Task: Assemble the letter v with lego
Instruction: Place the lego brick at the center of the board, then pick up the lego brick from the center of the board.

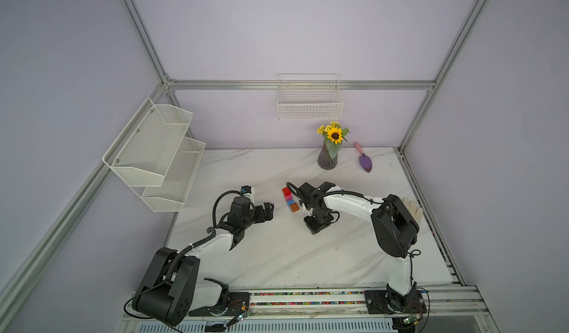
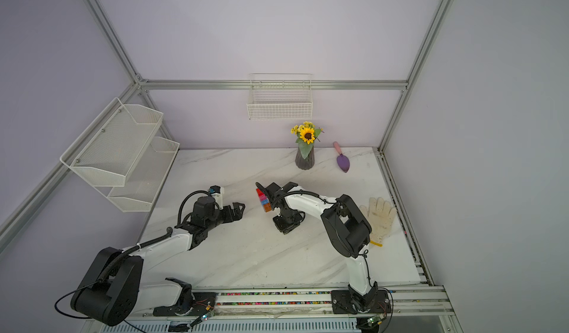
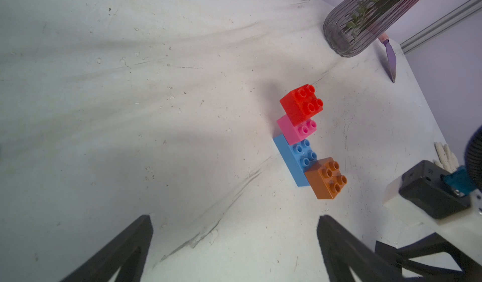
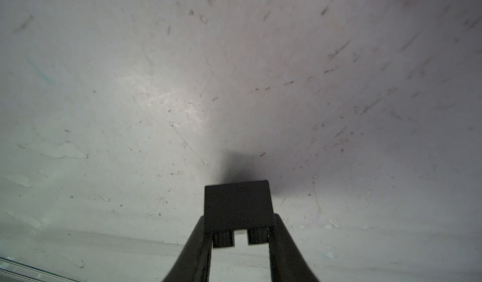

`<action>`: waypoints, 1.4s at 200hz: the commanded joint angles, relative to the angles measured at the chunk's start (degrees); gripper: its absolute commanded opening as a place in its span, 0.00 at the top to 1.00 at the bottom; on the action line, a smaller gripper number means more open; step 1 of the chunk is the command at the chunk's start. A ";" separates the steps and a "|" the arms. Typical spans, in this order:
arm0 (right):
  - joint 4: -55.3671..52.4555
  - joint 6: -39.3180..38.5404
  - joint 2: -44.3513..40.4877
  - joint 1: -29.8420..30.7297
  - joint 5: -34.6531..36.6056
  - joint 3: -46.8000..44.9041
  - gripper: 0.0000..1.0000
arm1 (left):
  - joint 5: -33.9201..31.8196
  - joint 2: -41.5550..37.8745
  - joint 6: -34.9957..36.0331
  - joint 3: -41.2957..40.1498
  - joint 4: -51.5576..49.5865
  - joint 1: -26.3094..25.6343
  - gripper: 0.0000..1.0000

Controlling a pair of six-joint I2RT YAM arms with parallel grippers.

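Observation:
In both top views a stepped row of lego stands mid-table: a red brick (image 1: 286,190) on a pink one (image 1: 288,196), both on a longer light-blue brick (image 1: 290,203), with an orange-brown brick (image 1: 295,207) on its front end. The left wrist view shows the same red (image 3: 300,104), pink (image 3: 297,132), blue (image 3: 292,158) and orange-brown (image 3: 326,177) bricks. My left gripper (image 1: 270,211) (image 3: 234,216) stands open and empty, left of the row. My right gripper (image 4: 240,216) is shut on a black brick (image 4: 238,205) low over bare table, studs toward the wrist. Its wrist (image 1: 318,220) hangs just right of the row.
A vase of sunflowers (image 1: 328,159) and a purple trowel (image 1: 365,162) stand at the back right. A white glove (image 1: 412,208) lies near the right edge. A wire basket (image 1: 309,106) hangs on the back wall, and a mesh shelf (image 1: 154,153) on the left wall.

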 commanded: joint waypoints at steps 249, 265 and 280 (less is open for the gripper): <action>40.53 13.87 -13.62 0.01 -0.38 -32.72 0.74 | 0.80 1.44 0.22 1.41 3.01 0.21 0.00; 39.88 13.38 -14.33 0.01 0.37 -32.27 0.78 | 2.44 3.51 -0.93 1.14 5.47 0.21 0.00; 39.31 12.97 -15.64 0.01 1.26 -31.57 0.79 | 4.16 5.75 -2.16 1.50 7.17 0.07 0.00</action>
